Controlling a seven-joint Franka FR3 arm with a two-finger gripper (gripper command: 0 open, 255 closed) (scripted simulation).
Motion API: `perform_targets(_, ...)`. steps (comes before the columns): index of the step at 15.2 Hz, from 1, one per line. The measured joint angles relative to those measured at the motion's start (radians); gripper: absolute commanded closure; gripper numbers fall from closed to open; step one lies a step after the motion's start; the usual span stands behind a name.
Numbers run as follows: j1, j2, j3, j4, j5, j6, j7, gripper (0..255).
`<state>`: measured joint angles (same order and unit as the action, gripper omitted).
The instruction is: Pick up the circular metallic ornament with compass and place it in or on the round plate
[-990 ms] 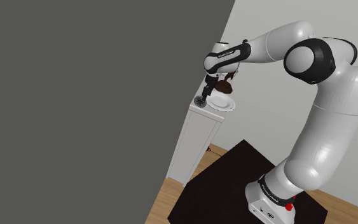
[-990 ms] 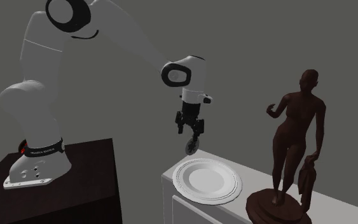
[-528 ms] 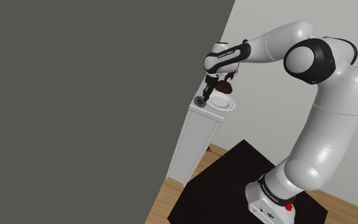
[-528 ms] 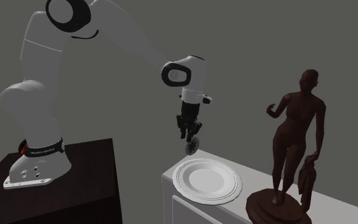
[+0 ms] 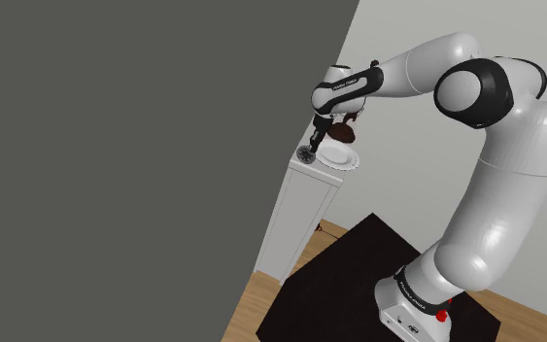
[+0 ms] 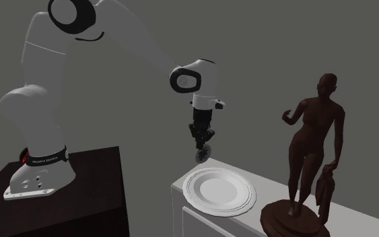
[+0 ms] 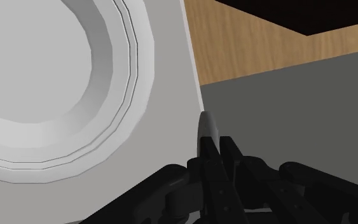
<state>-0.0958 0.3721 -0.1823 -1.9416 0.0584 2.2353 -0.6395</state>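
A white Franka arm [image 6: 127, 40] reaches from its black box stand [image 6: 87, 182] toward a tall white bench [image 6: 265, 183] set against a dark grey wall [image 5: 116, 146]. The black gripper [image 6: 203, 143] points down, and its 2 fingers [image 7: 228, 153] are pinched on the circular ornament [image 6: 202, 155], a small disc that stands on edge below them. The disc has a pale metallic rim. Its face looks darker, though any compass pattern is too small to make out.

In the second exterior view the ornament stands on the bench's left end, just beside the round white plate [image 6: 189, 194] and clear of it. In the wrist view the ornament [image 7: 207, 129] appears edge-on as a thin grey sliver between the fingertips. It sits at the bench's edge, with the plate's stepped rim [image 7: 117, 76] to one side and the wooden floor [image 7: 247, 44] on the other side, beyond the edge.

The plate lies flat on the bench top. Past it, at the second exterior view's right, a dark brown statue [image 6: 312, 145] of a standing figure rises from a round base.
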Motion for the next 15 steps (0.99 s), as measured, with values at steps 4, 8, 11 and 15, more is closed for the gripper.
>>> perform_targets(4, 0.002, 0.001, -0.004, 0.018, -0.004, -0.063, -0.002, 255)
perform_targets(8, 0.006, 0.003, -0.009, 0.040, -0.008, -0.128, -0.004, 255)
perform_targets(11, 0.007, 0.002, -0.013, 0.049, -0.012, -0.153, -0.009, 255)
perform_targets(15, 0.016, -0.007, -0.012, 0.071, -0.015, -0.196, -0.003, 255)
